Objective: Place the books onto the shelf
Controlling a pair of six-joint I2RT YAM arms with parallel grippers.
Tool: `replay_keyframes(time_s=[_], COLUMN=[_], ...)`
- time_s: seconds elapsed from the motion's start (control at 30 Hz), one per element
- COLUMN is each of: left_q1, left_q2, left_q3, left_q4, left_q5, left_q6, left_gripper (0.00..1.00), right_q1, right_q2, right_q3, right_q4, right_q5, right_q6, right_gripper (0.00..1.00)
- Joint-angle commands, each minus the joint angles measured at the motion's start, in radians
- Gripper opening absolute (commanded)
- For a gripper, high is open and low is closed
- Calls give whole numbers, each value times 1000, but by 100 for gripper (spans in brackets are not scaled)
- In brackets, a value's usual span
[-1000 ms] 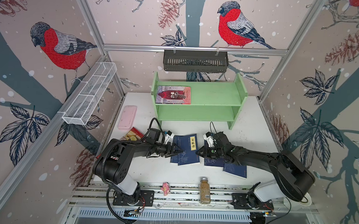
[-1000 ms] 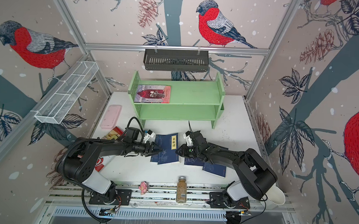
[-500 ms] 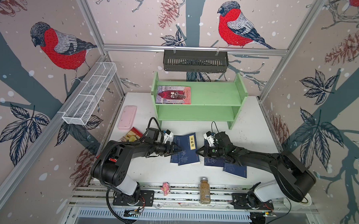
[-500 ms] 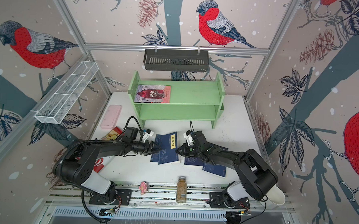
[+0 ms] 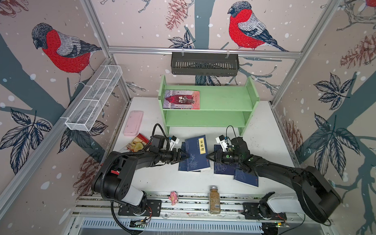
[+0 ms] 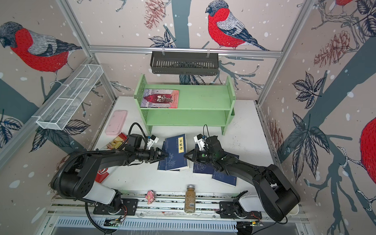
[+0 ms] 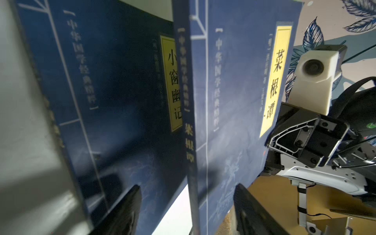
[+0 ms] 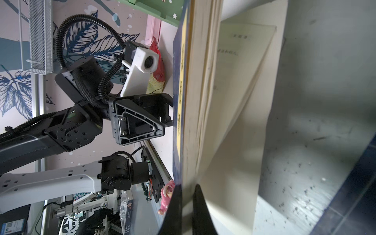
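Observation:
The light green shelf (image 5: 226, 106) (image 6: 203, 105) stands at the back with a pink-red book (image 5: 181, 99) lying flat on its top tier. In front lies a navy book with a yellow label (image 5: 197, 153) (image 6: 176, 152) (image 7: 234, 101) on a second navy book (image 5: 182, 165) (image 7: 122, 101). Two more navy books (image 5: 223, 168) lie under the right arm. My left gripper (image 5: 184, 156) (image 7: 187, 203) is open, its fingers either side of the top book's spine. My right gripper (image 5: 208, 156) (image 8: 187, 203) is shut on that book's fore edge (image 8: 195, 101), whose lower pages fan away.
A pink slab (image 5: 133, 122) and a snack packet (image 5: 138, 143) lie at the left of the table. A spice jar (image 5: 214, 200) and a pink figurine (image 5: 173, 197) stand on the front rail. A black basket (image 5: 204, 64) and a white wire basket (image 5: 94, 98) hang on the walls.
My right gripper has shut on the top navy book's right edge. Both arms have hardly moved, and the left gripper stays open.

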Motion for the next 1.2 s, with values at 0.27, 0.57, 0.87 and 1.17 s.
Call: replay_keyframes(time_s=[0.27,0.57,0.87,1.17], left_q1=[2,1,3,40], left_q2=[-10,-75,-168,-267], left_q3=[-13,-21,-11,46], left_q4=[216,250,207,53], left_q5=[144,147,149,161], left_q6=[-160,-194,-204,-156], left_gripper=[70,58,4,0], right_q1=[6,24,31,31], right_q2=[4,5,20,-72], right_q3=[10,17,40,51], right_q4=[92,118,102,-14], right_q5=[-58,-77,-66,61], right_q6=[35,56,57,61], right_gripper=[4,4,16,58])
